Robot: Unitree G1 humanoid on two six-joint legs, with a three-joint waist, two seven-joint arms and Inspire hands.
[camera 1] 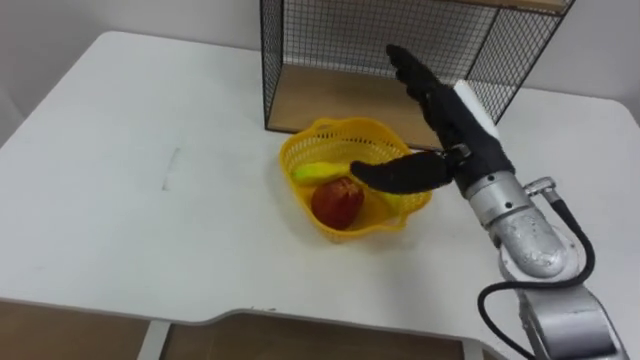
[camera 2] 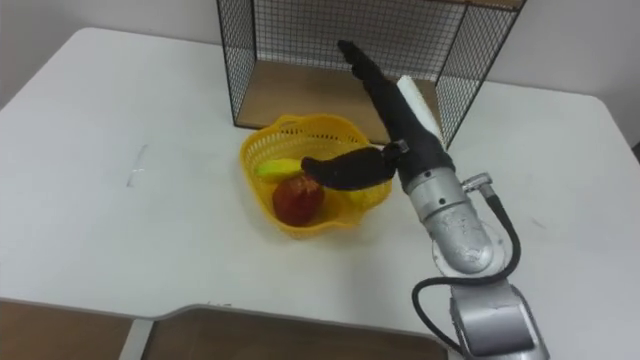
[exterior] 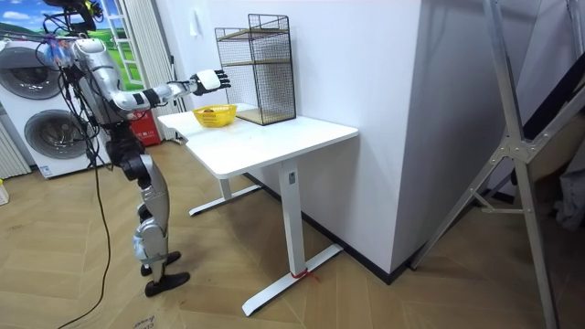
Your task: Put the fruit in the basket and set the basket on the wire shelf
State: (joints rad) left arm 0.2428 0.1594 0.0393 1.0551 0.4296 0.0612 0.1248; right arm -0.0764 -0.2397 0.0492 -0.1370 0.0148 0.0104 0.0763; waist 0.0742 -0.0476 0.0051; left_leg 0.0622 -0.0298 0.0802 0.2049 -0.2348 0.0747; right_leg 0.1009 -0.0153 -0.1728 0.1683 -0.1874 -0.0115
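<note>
On the right hand point(camera 1: 465, 140), the fingers point(camera 1: 410, 70) looked matt black, like rubber or plastic. Under the thumb, the yellow basket point(camera 1: 348, 234) was moulded plastic with a slight sheen, and the apple point(camera 1: 338, 200) in it had smooth, glossy skin. Behind the fingers, the wire shelf point(camera 1: 330, 40) was thin black metal mesh over a matt wooden board point(camera 1: 310, 100). The white tabletop point(camera 1: 130, 180) beneath them was smooth and matt.

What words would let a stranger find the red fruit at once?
On the white table, before the wire shelf, stands a yellow basket. The red fruit lies at its near side, round beside the long yellow fruit.
</note>
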